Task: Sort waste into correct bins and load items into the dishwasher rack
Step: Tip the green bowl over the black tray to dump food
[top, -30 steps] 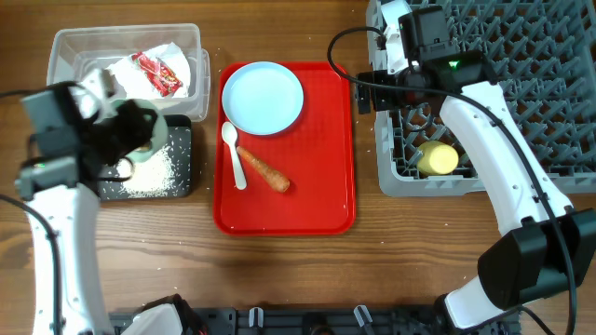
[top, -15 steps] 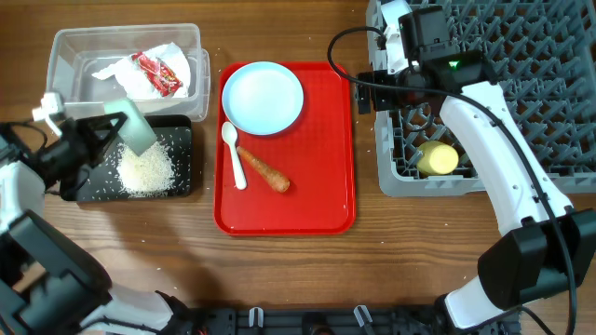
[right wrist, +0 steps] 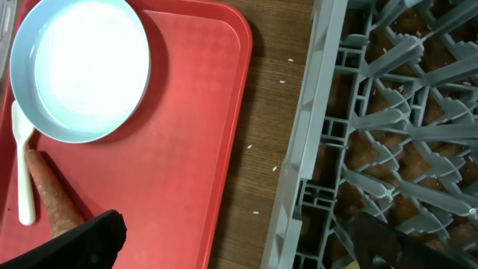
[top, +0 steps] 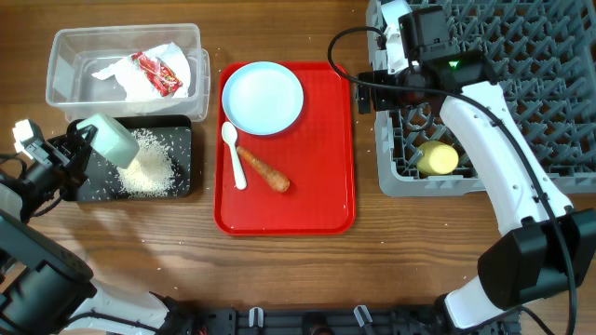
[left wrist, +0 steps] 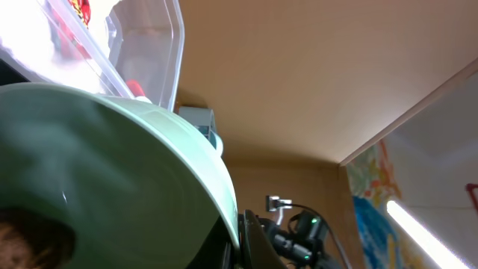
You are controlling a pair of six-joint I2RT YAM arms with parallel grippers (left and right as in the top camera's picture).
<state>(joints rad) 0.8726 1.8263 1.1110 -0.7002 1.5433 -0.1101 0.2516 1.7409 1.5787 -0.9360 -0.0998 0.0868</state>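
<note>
Now your left gripper [top: 76, 152] grips the one teal bowl [top: 114, 141], moved further left over the black tray's [top: 182, 130] left end, while one plate [top: 263, 98], one spoon [top: 234, 154] and one carrot [top: 263, 169] stay centre-frame and your right gripper [top: 365, 91] gapes wide.

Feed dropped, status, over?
Left end effector shut on teal bowl, tipped over black tray, rice in it. Right end effector open at rack edge. Nothing blocking.
</note>
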